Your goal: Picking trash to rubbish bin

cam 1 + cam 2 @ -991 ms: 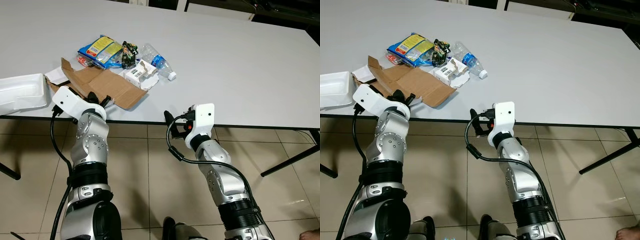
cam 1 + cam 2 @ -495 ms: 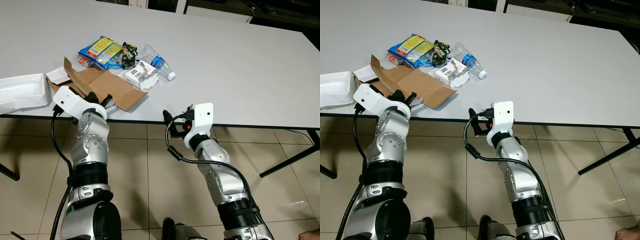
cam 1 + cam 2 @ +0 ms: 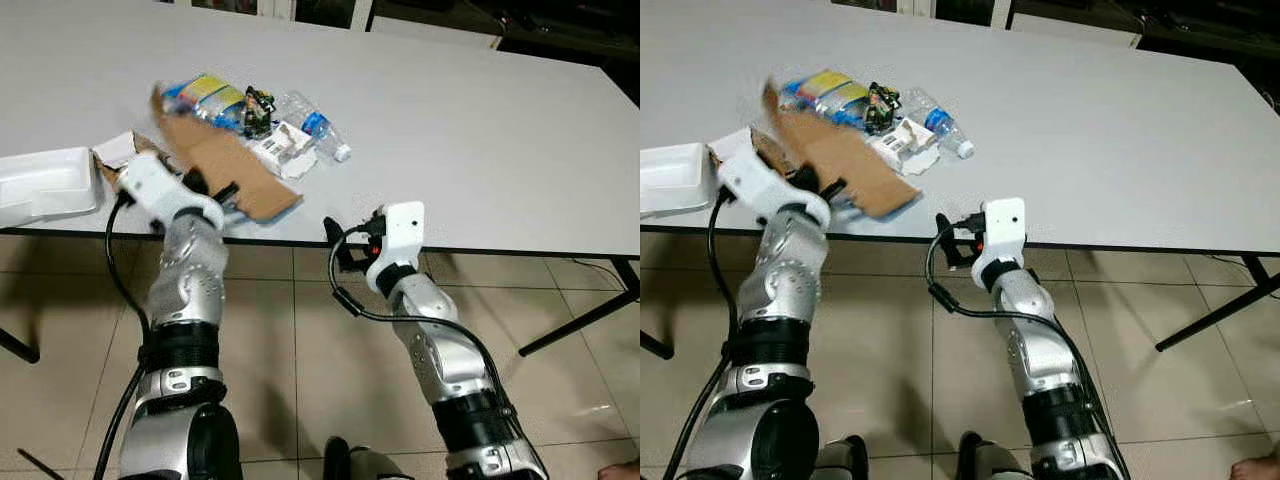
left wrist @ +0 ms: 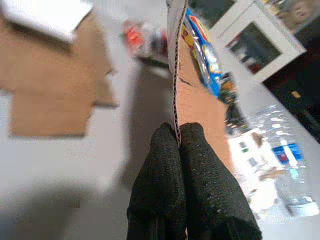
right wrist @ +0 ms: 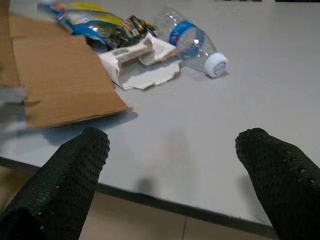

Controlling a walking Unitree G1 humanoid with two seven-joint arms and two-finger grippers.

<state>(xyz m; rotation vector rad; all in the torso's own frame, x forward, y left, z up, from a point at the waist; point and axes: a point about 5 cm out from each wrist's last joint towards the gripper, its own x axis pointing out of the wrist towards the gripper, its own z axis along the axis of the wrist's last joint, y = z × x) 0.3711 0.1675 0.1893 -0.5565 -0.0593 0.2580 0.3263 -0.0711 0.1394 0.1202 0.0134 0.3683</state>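
The right pincer (image 3: pixel 345 245) is held just above the near edge of the desk (image 3: pixel 480 130), fingers spread wide and holding nothing; it is judged to be parked there until a second item is chosen.

The left pincer (image 3: pixel 222 195) is clenched on the near edge of the cardboard (image 3: pixel 225 160). In the left wrist view the sheet edge is seen pinched between the two fingertips (image 4: pixel 197 165). The cardboard is tilted up off the desk near the near-left edge, presumably so that it can be carried off to a bin.

A white foam tray (image 3: pixel 45 185) lies at the left edge, just beside the left arm. Beyond the cardboard, toward the far-left part of the desk, a torn white carton (image 5: pixel 137 62), a clear plastic bottle (image 5: pixel 190 40) and a blue-yellow snack packet (image 3: pixel 205 95) are crowded together. These are near the raised sheet and could be dragged or knocked as it is lifted.
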